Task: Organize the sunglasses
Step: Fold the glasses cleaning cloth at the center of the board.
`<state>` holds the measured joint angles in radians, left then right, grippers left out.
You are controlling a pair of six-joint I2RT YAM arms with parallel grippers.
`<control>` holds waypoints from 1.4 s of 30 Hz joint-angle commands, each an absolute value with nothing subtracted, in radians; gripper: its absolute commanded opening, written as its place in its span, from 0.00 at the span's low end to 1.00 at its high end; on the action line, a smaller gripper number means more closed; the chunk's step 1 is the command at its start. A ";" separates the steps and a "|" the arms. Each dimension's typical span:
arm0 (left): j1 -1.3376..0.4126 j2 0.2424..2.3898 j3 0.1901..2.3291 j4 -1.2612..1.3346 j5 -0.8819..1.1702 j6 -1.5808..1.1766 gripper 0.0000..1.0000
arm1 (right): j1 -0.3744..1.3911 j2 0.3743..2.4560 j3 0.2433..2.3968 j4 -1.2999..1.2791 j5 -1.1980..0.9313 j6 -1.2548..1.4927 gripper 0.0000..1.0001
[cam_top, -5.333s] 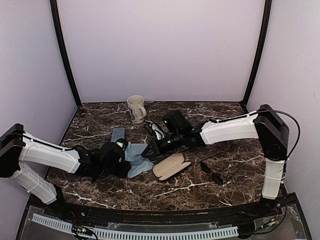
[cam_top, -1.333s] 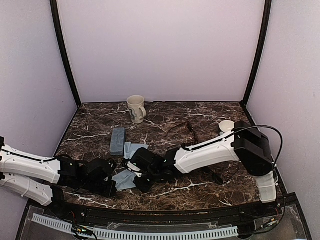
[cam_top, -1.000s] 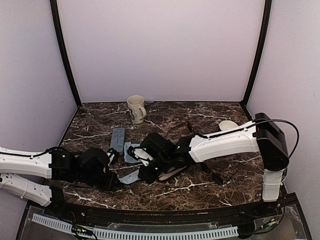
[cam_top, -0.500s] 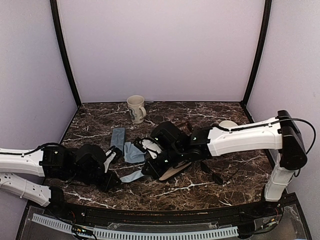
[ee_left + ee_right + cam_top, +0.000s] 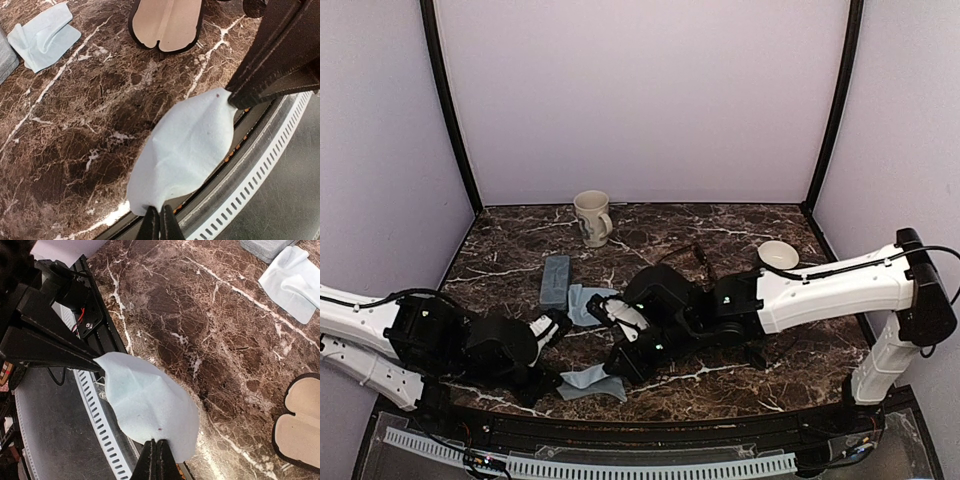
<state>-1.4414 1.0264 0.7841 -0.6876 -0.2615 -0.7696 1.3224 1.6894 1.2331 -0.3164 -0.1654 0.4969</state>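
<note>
Near the table's front rim, at left, the left gripper (image 5: 160,226) is pinched together on one edge of a pale blue cleaning cloth (image 5: 185,150). To its right, the right gripper (image 5: 156,455) is likewise clamped on the opposite edge, so the cloth hangs stretched between them, partly over the rim. We judge the step in hand to be spreading this cloth, a preliminary to packing. The thin brownish-framed sunglasses (image 5: 694,256) lie on the marble farther back, apart from both grippers and not yet cased. The open black case with beige lining (image 5: 167,25) shows nothing inside where we see it. The next move, we judge, calls for bringing the cloth over the table under even tension before either side lets go. The dark brown white-veined marble table (image 5: 500,265) also bears, left to right, a grey-blue rectangular case (image 5: 556,280), a second pale blue cloth (image 5: 585,300), a cream ceramic mug (image 5: 592,217) and a small white bowl (image 5: 778,254). Plain lilac walls (image 5: 640,100) enclose it.
</note>
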 commanded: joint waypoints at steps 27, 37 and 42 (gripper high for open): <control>-1.257 1.054 0.672 -0.651 -0.353 -0.773 0.00 | 1.203 1.844 1.236 -0.215 -0.197 0.533 0.00; -1.156 1.111 0.634 -0.547 -0.323 -0.675 0.00 | 1.146 1.925 1.309 -0.228 -0.218 0.495 0.00; -1.126 1.152 0.626 -0.516 -0.311 -0.647 0.00 | 1.124 1.967 1.343 -0.235 -0.232 0.478 0.00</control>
